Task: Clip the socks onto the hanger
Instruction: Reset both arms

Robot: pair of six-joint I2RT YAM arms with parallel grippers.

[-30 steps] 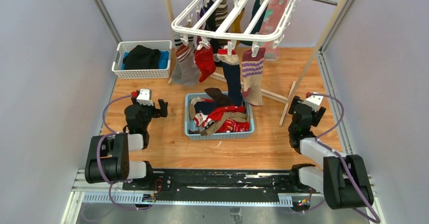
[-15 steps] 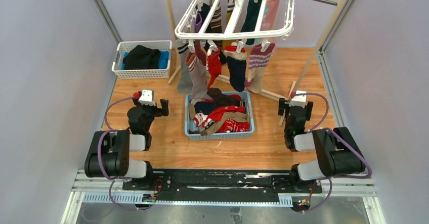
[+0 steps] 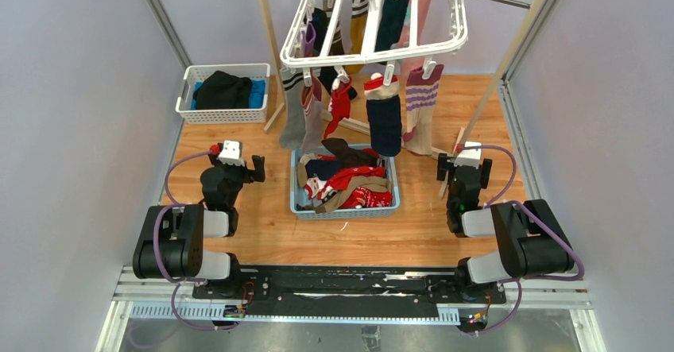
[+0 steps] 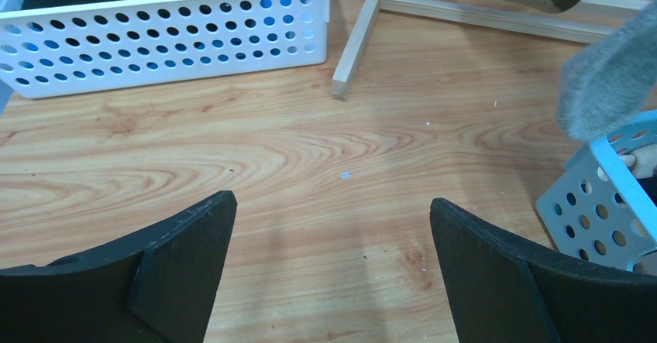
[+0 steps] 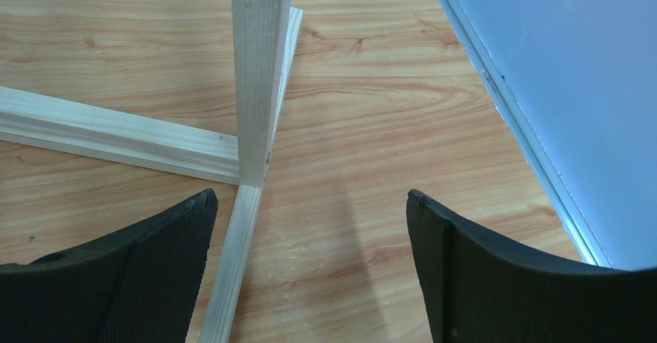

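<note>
The white hanger (image 3: pixel 373 50) hangs tilted from the metal rail, with several socks clipped along it: grey (image 3: pixel 292 117), red (image 3: pixel 340 107), navy with a red-white cuff (image 3: pixel 385 120), beige with purple stripes (image 3: pixel 420 110). More socks (image 3: pixel 346 179) lie piled in a blue basket (image 3: pixel 300 201) below. A grey sock toe (image 4: pixel 608 80) hangs into the left wrist view. My left gripper (image 3: pixel 238 169) (image 4: pixel 333 207) is open and empty, low over the floor left of the basket. My right gripper (image 3: pixel 463 168) (image 5: pixel 310 204) is open and empty by the rack's foot.
A white lattice basket (image 3: pixel 191 114) (image 4: pixel 170 41) with black and blue cloths stands at the back left. The wooden rack's post and base rails (image 5: pixel 259 72) (image 3: pixel 493 98) stand right in front of my right gripper. The blue wall's edge (image 5: pixel 511 118) runs at the right.
The hanger has swung back and tilted, and the clipped socks swayed right. My right arm shifted slightly to the left a second ago and has held still since. The left arm barely moved.
</note>
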